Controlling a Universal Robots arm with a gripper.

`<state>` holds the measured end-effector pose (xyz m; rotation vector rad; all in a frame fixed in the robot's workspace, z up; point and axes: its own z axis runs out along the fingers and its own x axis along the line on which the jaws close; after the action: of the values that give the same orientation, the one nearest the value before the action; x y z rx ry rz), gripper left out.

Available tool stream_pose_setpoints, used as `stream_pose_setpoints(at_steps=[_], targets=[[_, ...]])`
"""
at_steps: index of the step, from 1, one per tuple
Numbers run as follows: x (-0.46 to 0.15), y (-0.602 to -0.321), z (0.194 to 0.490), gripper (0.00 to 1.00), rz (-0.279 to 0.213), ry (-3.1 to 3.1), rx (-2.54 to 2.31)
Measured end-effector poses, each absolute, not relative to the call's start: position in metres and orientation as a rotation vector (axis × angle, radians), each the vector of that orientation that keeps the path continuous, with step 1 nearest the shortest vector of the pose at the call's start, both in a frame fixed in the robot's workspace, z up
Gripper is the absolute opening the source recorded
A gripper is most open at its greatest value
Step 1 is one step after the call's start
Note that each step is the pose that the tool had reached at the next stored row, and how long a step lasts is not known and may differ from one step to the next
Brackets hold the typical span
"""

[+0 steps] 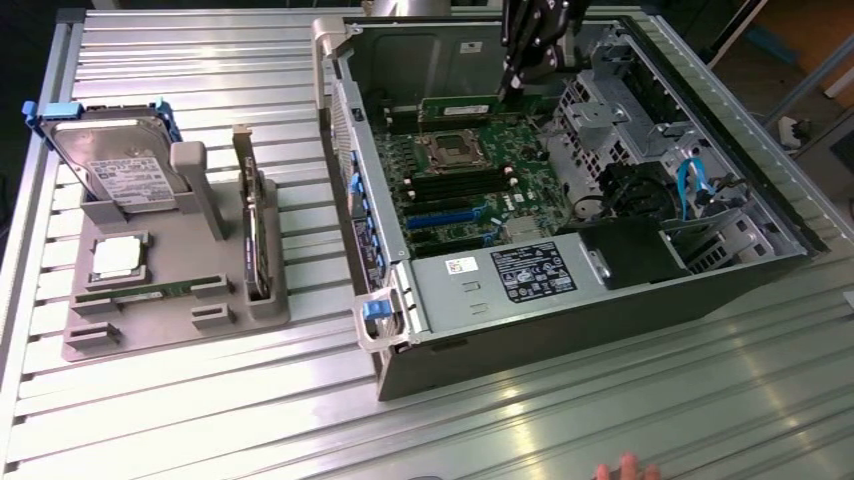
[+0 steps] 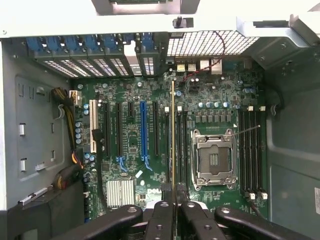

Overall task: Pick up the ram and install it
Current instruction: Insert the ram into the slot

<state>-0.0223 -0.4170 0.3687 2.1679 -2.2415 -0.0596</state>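
- Pick-up is done: the claw point(image 2: 173, 207) is nipped nearly shut on one end of the ram point(image 2: 173, 135), its fingers pinching the thin board from both faces.
- The ram is inside the open case point(image 1: 587, 330), which lies on its side on the worktop point(image 1: 534, 420).
- In the wrist view the ram shows edge-on as a thin line over the motherboard point(image 2: 130, 150). It runs parallel to the long dark memory slots point(image 2: 182, 145) just beside the CPU socket point(image 2: 214, 159).
- In the exterior view the stick looks clear of the board, up near the case's far wall, so I judge it hangs above the slots and is not seated.
- Lined up or not: its line falls just to one side of the nearest slot, but how close its lower edge is to the slot I cannot tell.
- Left to do, as far as this shows: the install itself, since no slot holds the stick yet.
- The tray point(image 1: 174, 330) with the other parts sits well apart, on the exterior view's left.
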Motion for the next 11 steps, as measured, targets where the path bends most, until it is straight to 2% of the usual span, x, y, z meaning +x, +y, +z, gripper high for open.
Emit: stream_pose_setpoints(at_steps=[11], targets=[[-0.022, -0.417, 0.351, 0.12, -0.06, -2.243, 2.167]])
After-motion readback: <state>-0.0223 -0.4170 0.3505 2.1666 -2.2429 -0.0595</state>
